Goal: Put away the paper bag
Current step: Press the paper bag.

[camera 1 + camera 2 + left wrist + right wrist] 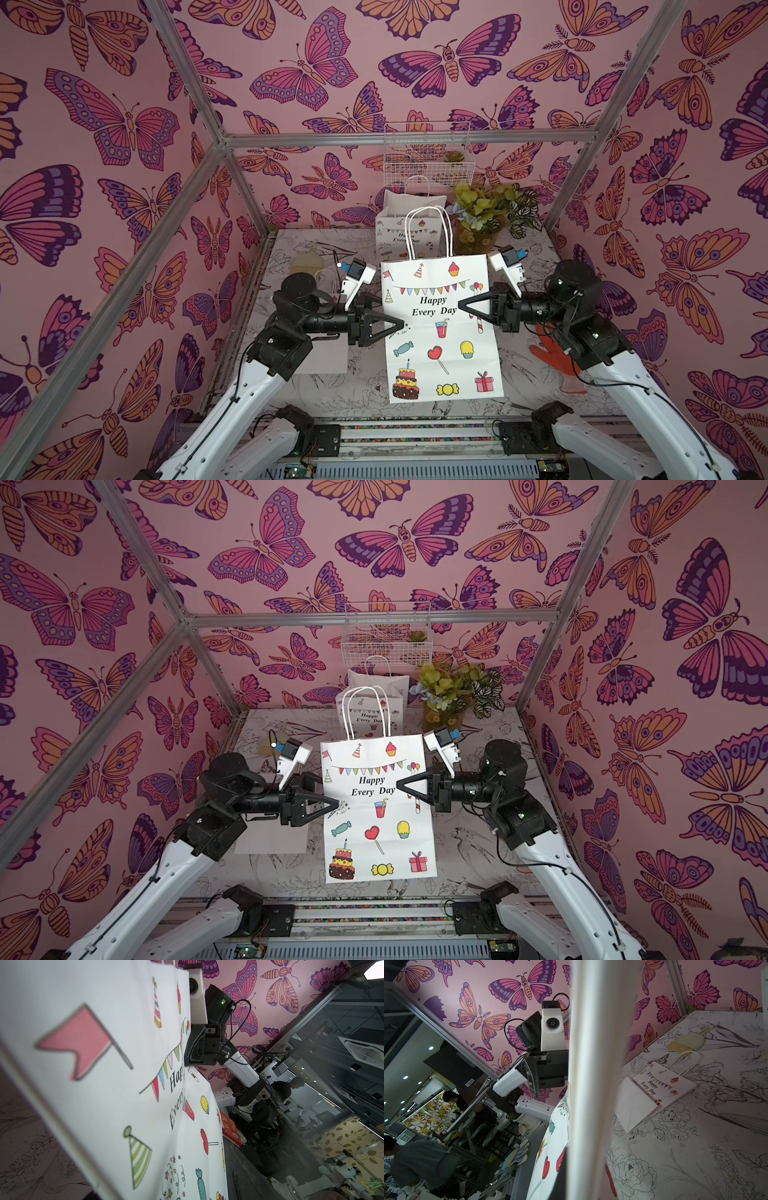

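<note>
A white paper bag (440,332) (378,812) printed "Happy Every Day" hangs flat above the table, handles up, between my two arms. My right gripper (459,309) (399,786) is shut on its right edge; the right wrist view shows that edge (591,1064) head-on between the jaws. My left gripper (400,324) (336,803) sits at the bag's left edge. In the left wrist view the printed face (116,1093) slants across the space between the jaws, unpinched, so that gripper is open. Its fingers are hidden there.
A second printed bag (409,224) stands at the back under a white wire basket (428,158) on the wall. Beside it is a potted plant (490,216). Another bag (662,1086) lies flat on the table's left, near a brush (689,1042). A red glove (557,361) lies right.
</note>
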